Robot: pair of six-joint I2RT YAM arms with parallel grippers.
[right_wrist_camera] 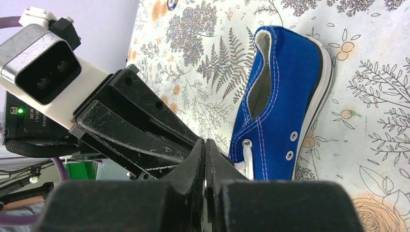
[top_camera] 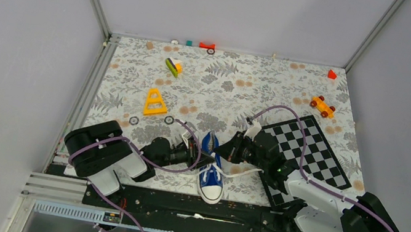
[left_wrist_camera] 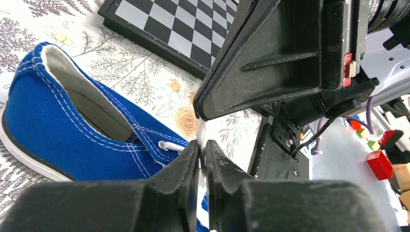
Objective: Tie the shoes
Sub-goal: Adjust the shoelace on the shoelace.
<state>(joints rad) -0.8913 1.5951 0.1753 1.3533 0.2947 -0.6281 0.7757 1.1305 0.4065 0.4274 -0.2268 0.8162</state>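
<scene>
The blue sneaker [top_camera: 211,176] lies near the front edge with its white toe cap toward the arms. It also shows in the left wrist view [left_wrist_camera: 58,125] and the right wrist view [right_wrist_camera: 280,96]. My left gripper [top_camera: 204,161] [left_wrist_camera: 203,147] is at the shoe's left side, shut on a white lace [left_wrist_camera: 201,131] that runs up to the tip of the right gripper. My right gripper [top_camera: 224,151] [right_wrist_camera: 204,145] is at the shoe's right side with its jaws pressed together on that lace. Another lace [right_wrist_camera: 247,157] leaves an eyelet. A loose lace end [top_camera: 242,172] trails right.
A black-and-white chessboard [top_camera: 309,151] [left_wrist_camera: 183,29] lies to the right of the shoe, under the right arm. Further back are a yellow triangle frame [top_camera: 155,103], a green-yellow toy [top_camera: 173,66], an orange toy car [top_camera: 322,106], red blocks [top_camera: 206,46] and small black rings [top_camera: 169,120].
</scene>
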